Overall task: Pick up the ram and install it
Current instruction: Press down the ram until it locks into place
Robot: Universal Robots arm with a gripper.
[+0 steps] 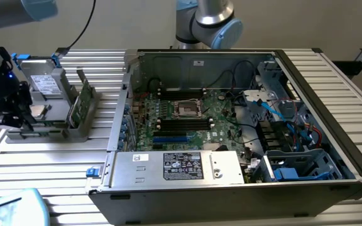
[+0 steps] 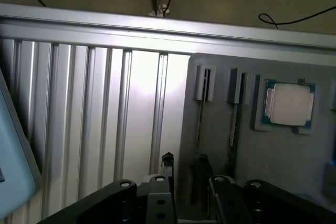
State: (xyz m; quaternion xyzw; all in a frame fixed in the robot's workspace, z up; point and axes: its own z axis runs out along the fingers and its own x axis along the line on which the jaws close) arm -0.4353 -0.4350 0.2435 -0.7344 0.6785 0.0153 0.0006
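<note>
Two ram sticks stand on edge in a grey holder on the exterior view's left; the nearer ram shows green. In the wrist view the ram sticks appear edge-on in the slots of the holder. A square silver processor chip lies in a recess beside them. My gripper hangs over the holder's end away from the case, open, with nothing between its black fingertips. One ram stick's edge runs toward the gripper. The motherboard with black slots lies inside the open computer case.
The case stands on a ribbed aluminium table. Inside it are a silver power supply, blue cables and a drive cage. A second arm's base rises behind it. A pale blue object sits at the front.
</note>
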